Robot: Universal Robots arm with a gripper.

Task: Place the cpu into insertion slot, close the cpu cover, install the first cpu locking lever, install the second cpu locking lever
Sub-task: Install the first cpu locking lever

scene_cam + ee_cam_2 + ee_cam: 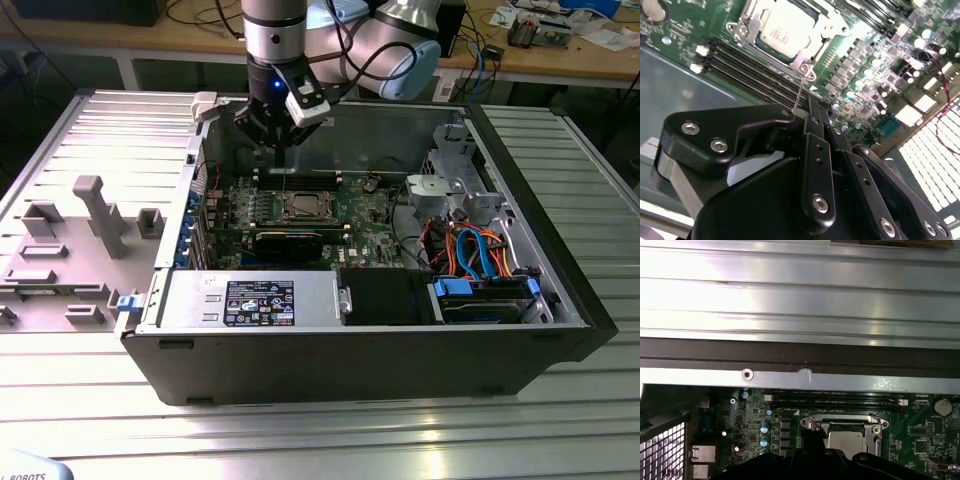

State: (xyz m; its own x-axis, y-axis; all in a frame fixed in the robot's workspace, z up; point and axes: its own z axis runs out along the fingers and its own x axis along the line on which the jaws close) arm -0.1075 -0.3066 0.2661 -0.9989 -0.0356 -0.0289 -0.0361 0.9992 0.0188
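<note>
The cpu [784, 29] lies flat in the insertion slot [303, 207] on the green motherboard [360, 215]. The silvery cpu cover [753, 24] frames it and lies down over its edges. A thin wire locking lever [800, 90] stands up from the socket's corner, and its free end reaches just beside my fingertips. My black gripper [817, 112] hangs above the board near the case's back wall, fingers pressed together with nothing visible between them. In the exterior view my gripper [277, 140] is over the socket's far side. The first wrist view shows the cpu [845, 440] past my gripper [814, 440].
The open computer case [330, 350] sits on a ribbed metal table [330, 440]. Black memory slots [755, 75] run beside the socket. A power supply [250, 300], a drive cage with orange and blue cables [480, 255] and grey fixture blocks [95, 215] on the exterior view's left surround the work area.
</note>
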